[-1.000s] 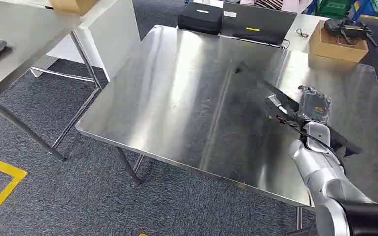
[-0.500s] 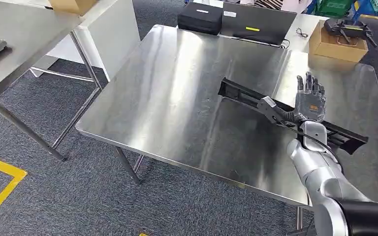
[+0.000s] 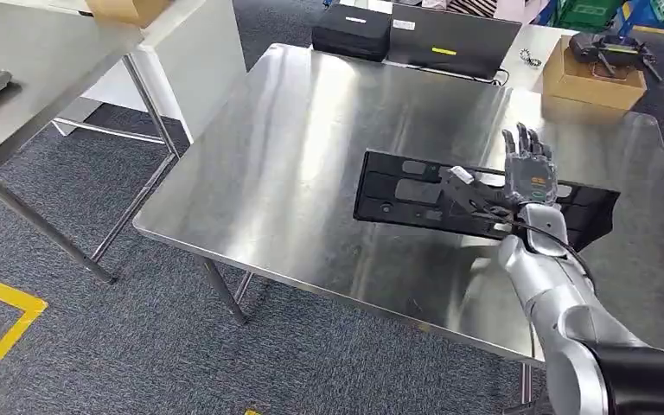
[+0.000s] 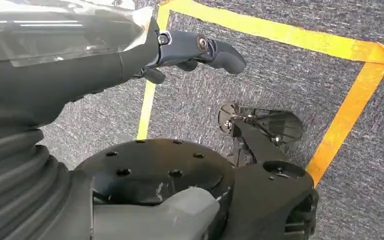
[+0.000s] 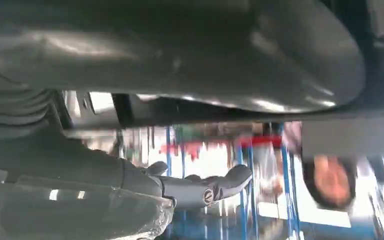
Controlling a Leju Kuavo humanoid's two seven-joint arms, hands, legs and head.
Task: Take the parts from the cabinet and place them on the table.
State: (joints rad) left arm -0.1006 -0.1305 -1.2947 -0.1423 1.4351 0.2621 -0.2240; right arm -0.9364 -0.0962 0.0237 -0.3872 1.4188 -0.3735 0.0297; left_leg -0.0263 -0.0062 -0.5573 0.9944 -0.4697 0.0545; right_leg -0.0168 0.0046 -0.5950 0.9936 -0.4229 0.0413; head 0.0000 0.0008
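Note:
A long flat black part (image 3: 406, 194) with cut-outs lies on the steel table (image 3: 311, 130), toward its right side, reaching from the middle to near the right edge. My right hand (image 3: 527, 173) stands over the part's right half with its fingers straight up and spread and the thumb stretched across the part; it grips nothing. In the right wrist view the fingers (image 5: 200, 187) are extended and apart. My left hand (image 4: 195, 47) hangs above the carpeted floor in the left wrist view, fingers loosely extended and holding nothing.
At the table's far edge sit a black case (image 3: 352, 33), a flat black box (image 3: 454, 39) and a cardboard box (image 3: 592, 73). Another steel table (image 3: 35, 69) stands at the left. Yellow tape (image 3: 0, 333) marks the carpet. A person shows blurred beyond my right hand.
The black part, held up on edge a second ago, has tipped over toward the near-left and now lies flat. My right hand has let it go and straightened its fingers.

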